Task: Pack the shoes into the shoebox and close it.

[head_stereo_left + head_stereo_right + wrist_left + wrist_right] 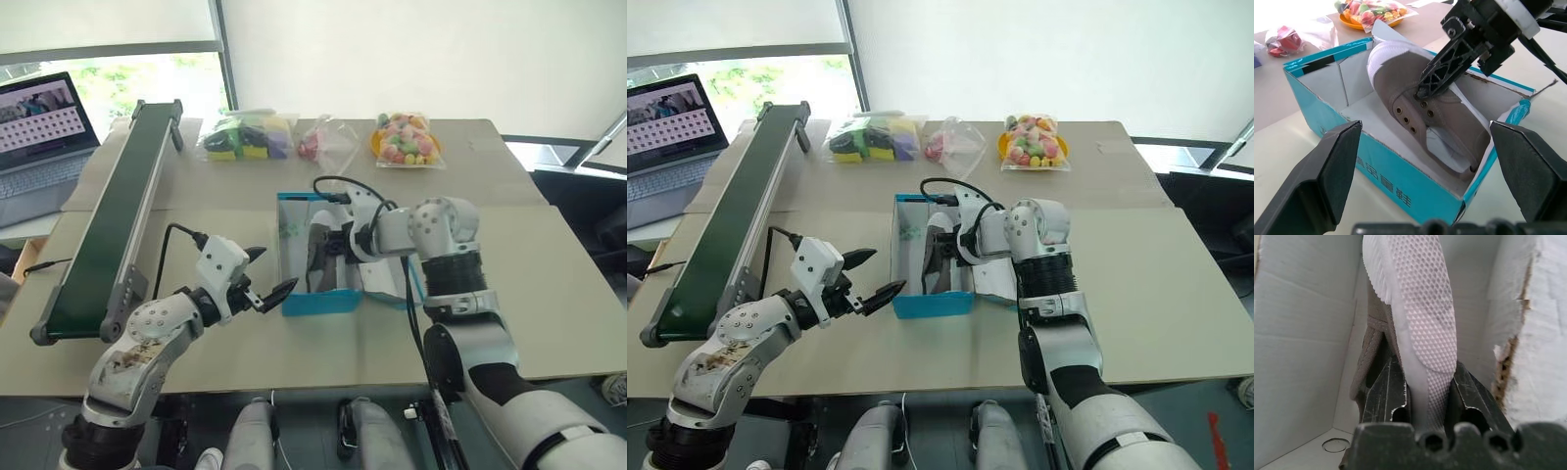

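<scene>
right hand (pixel 1422 401) grips grey low-cut canvas shoe (pixel 1425 105) on edge, slotting it inside turquoise cardboard shoebox (pixel 318 302) | left hand (pixel 266 284) open beside box, waiting

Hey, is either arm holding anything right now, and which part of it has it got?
The right gripper holds a grey shoe inside the shoebox, jaws clamped across its side and sole edge. The left gripper is open and empty.
</scene>
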